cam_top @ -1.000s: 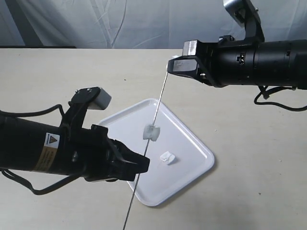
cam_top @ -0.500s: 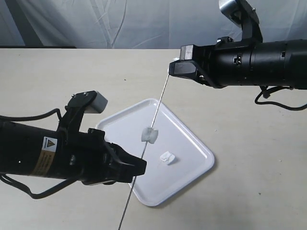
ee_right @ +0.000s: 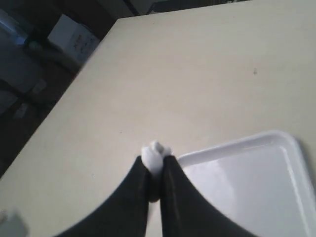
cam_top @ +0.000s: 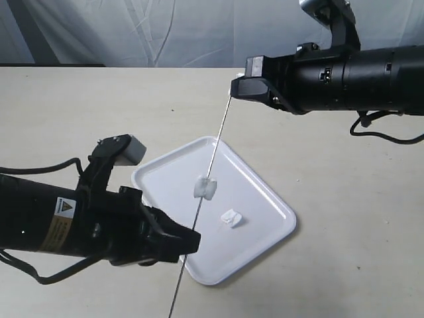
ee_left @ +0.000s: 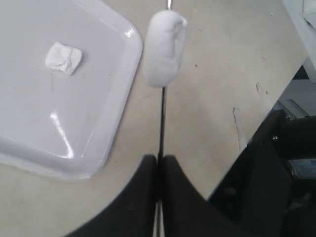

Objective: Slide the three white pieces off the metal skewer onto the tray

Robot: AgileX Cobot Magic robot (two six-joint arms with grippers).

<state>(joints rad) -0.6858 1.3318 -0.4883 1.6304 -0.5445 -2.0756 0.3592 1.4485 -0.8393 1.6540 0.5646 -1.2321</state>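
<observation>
The metal skewer slants above the tray. My left gripper is shut on its lower part, and the rod passes between the closed fingers. One white piece is threaded midway along the skewer, seen close up in the left wrist view. A second white piece lies loose on the tray. My right gripper is at the skewer's top end, shut on a third white piece squeezed between its jaws.
A beige table carries the tray, and a white cloth backdrop hangs behind. The table's edge and dark clutter beyond it show in the left wrist view.
My left gripper has drawn back down and to the left along the skewer. My right gripper has shifted slightly left and up. The threaded piece sits a little lower in view.
</observation>
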